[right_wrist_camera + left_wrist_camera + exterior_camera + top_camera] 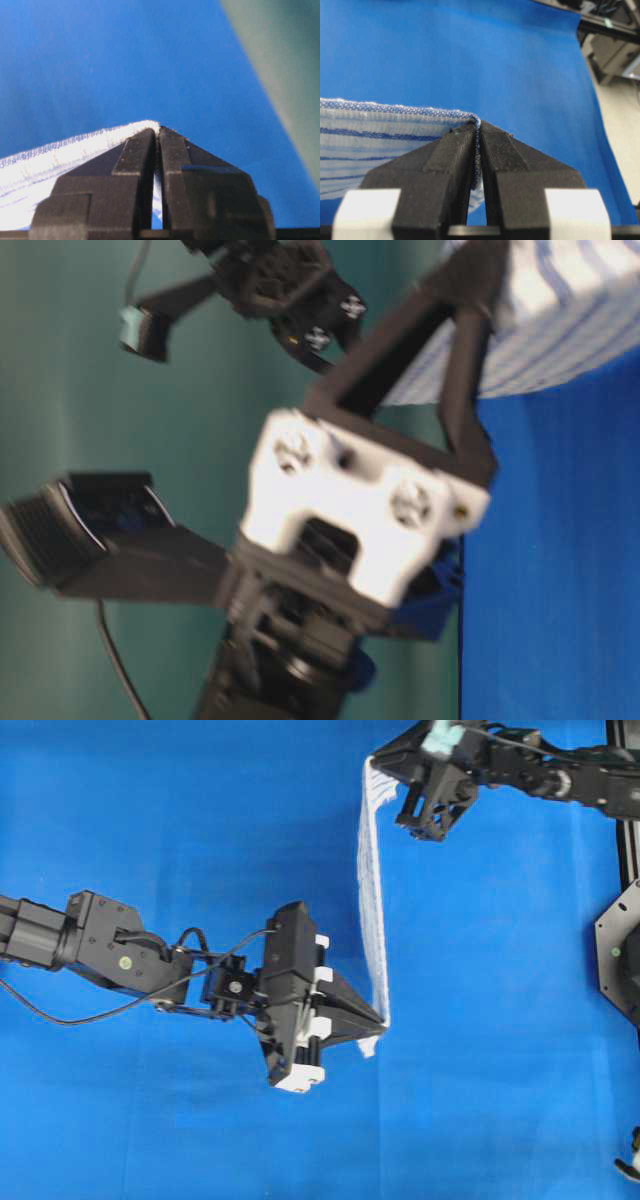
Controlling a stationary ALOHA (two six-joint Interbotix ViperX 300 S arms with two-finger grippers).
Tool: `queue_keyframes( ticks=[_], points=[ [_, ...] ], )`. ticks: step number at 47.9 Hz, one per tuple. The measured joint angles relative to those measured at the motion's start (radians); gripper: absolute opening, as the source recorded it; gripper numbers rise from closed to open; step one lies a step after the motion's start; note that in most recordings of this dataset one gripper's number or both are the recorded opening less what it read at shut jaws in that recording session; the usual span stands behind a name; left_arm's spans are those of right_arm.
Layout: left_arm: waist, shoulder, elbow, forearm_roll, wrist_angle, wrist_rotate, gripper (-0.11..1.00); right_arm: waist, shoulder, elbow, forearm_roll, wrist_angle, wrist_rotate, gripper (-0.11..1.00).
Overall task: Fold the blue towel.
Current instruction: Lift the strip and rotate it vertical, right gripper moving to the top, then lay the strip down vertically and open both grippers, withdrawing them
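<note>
Overhead, we see the blue-striped white towel [371, 890] stretched edge-on between the left gripper [380, 1017] and right gripper [375, 765], above the blue surface [180, 820]. Wrist views show each clamped on a corner. We judge it light, limp; corners suit gripping.

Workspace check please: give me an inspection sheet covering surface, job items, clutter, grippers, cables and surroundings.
Surface: blue cloth-covered table, bare where visible.
Job's things: blue-striped white towel lifted off the table, stretched between the two grippers, seen edge-on from overhead.
Clutter: nothing seen.
Grippers: left gripper shut on a towel corner; right gripper shut on another corner.
Cables: black cable loops along the left arm, clear of the towel.
Surroundings: teal backdrop in the table-level view; black frame hardware at the overhead view's right edge.
</note>
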Motion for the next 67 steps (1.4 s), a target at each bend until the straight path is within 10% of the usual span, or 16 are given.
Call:
queue_keyframes(
  ticks=[40,51,67],
  points=[
    [-0.023,-0.067,0.221,-0.049,-0.083,-0.017,0.03,0.040,0.296,-0.270,0.000,0.072,-0.006,0.02],
    [-0.025,-0.067,0.222,-0.048,-0.083,-0.017,0.35,0.040,0.311,-0.272,0.000,0.078,-0.006,0.04],
    [-0.021,-0.080,0.222,-0.048,-0.041,-0.012,0.59,0.041,0.313,-0.275,-0.008,0.078,-0.009,0.87]
  ],
)
